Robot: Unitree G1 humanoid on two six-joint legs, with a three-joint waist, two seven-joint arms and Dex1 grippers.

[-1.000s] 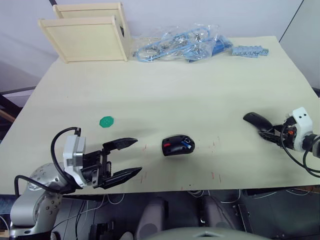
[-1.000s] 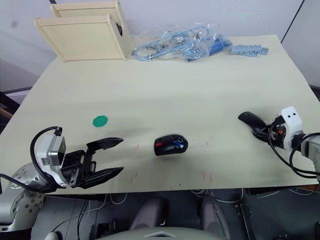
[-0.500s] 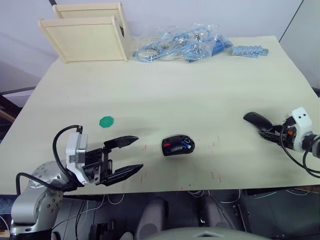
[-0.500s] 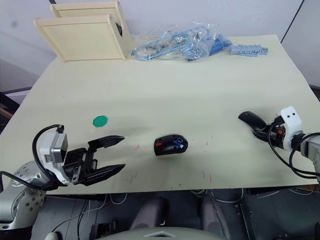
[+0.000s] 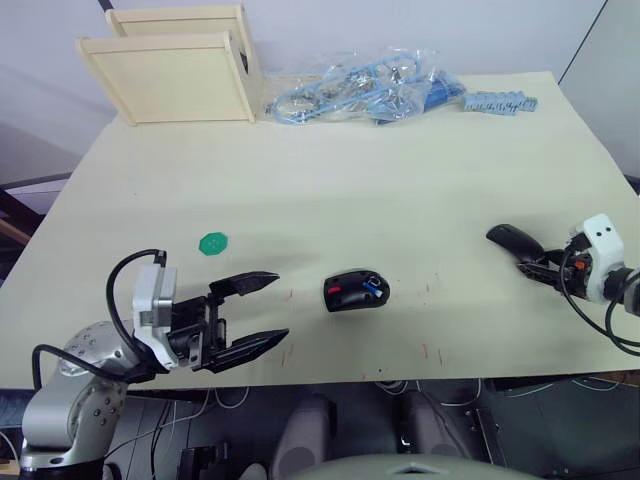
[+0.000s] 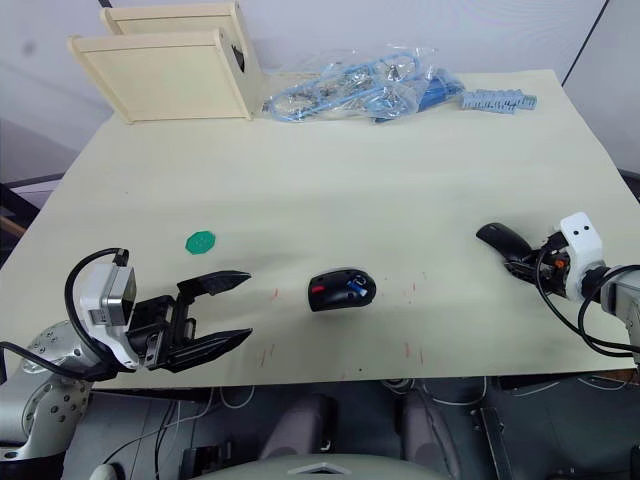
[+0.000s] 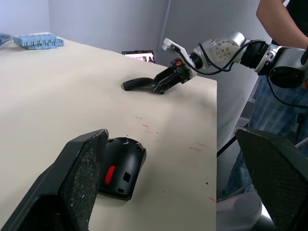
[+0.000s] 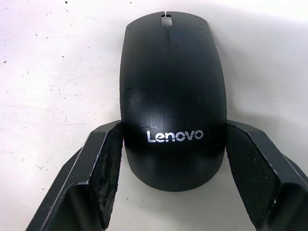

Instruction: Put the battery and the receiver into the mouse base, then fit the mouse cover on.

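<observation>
At the right edge of a pale table [image 5: 380, 170], the right gripper [image 5: 540, 267] straddles the near end of the glossy black mouse cover [image 5: 512, 239], its two fingers pressed against the shell's sides. The cover lies flat on the table. Near the table's front centre sits the black mouse base [image 5: 355, 291], red parts showing and the blue battery [image 5: 376, 290] lying in its hollow. The left gripper [image 5: 258, 310] hovers to the base's left, fingers spread wide and holding nothing. A small green disc [image 5: 213, 243] lies farther left.
</observation>
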